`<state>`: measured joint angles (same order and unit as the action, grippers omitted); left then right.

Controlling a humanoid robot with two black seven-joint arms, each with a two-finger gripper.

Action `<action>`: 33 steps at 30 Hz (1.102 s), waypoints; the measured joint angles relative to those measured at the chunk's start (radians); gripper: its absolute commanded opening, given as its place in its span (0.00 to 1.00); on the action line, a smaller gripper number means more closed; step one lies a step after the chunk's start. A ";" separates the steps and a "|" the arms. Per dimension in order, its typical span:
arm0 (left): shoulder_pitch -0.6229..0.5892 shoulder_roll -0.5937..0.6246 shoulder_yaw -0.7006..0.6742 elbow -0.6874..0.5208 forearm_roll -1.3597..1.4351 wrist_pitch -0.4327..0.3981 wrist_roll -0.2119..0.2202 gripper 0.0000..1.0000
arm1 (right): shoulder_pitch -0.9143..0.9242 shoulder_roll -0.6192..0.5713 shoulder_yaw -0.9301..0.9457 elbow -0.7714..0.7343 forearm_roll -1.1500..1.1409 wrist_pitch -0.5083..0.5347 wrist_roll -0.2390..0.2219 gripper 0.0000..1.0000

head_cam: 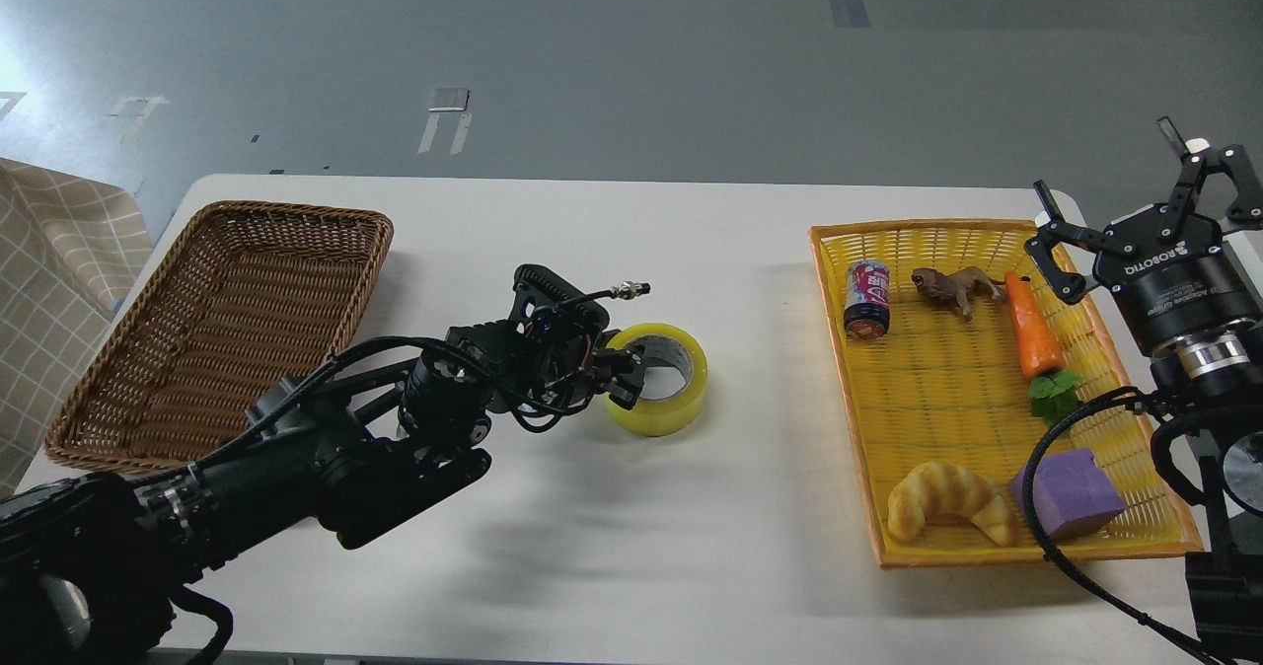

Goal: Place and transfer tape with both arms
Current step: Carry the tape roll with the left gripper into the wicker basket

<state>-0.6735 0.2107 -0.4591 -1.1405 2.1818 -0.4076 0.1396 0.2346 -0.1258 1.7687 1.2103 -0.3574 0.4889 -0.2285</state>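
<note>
The tape [671, 401], a yellowish roll with a pale core, lies flat on the white table [631, 547] near its middle. My left gripper [624, 377] reaches in from the left and sits on the roll's left wall, one finger inside the core and one outside, closed on that wall. The roll rests on the table. My right gripper [1135, 186] is at the far right, raised beside the far right corner of the yellow tray [839, 369], fingers spread open and empty.
A brown wicker basket [89, 389] stands at the left, empty. The yellow tray holds a can [868, 298], a toy animal [952, 288], a carrot [1033, 334], a croissant [947, 502] and a purple block [1066, 492]. A checked cloth [49, 260] is at the far left.
</note>
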 measured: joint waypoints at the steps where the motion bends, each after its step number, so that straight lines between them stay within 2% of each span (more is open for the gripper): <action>1: -0.002 0.001 0.000 -0.003 0.000 0.000 0.000 0.00 | 0.000 0.000 0.000 0.000 0.000 0.000 0.000 0.99; 8: -0.046 0.066 -0.006 -0.071 -0.048 0.000 -0.002 0.00 | 0.001 0.009 0.000 0.000 0.000 0.000 -0.001 0.99; 17: -0.153 0.271 -0.011 -0.133 -0.195 0.000 -0.010 0.00 | 0.004 0.011 -0.002 0.000 0.000 0.000 -0.001 0.99; 23: -0.211 0.432 -0.011 -0.134 -0.248 0.004 -0.057 0.00 | 0.006 0.034 -0.011 0.000 0.000 0.000 -0.001 0.99; 33: -0.208 0.685 -0.004 -0.124 -0.338 0.008 -0.121 0.00 | 0.008 0.071 -0.021 -0.003 0.000 0.000 -0.002 0.99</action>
<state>-0.8817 0.8957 -0.4626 -1.2642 1.8435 -0.3994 0.0181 0.2426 -0.0551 1.7482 1.2072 -0.3574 0.4889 -0.2302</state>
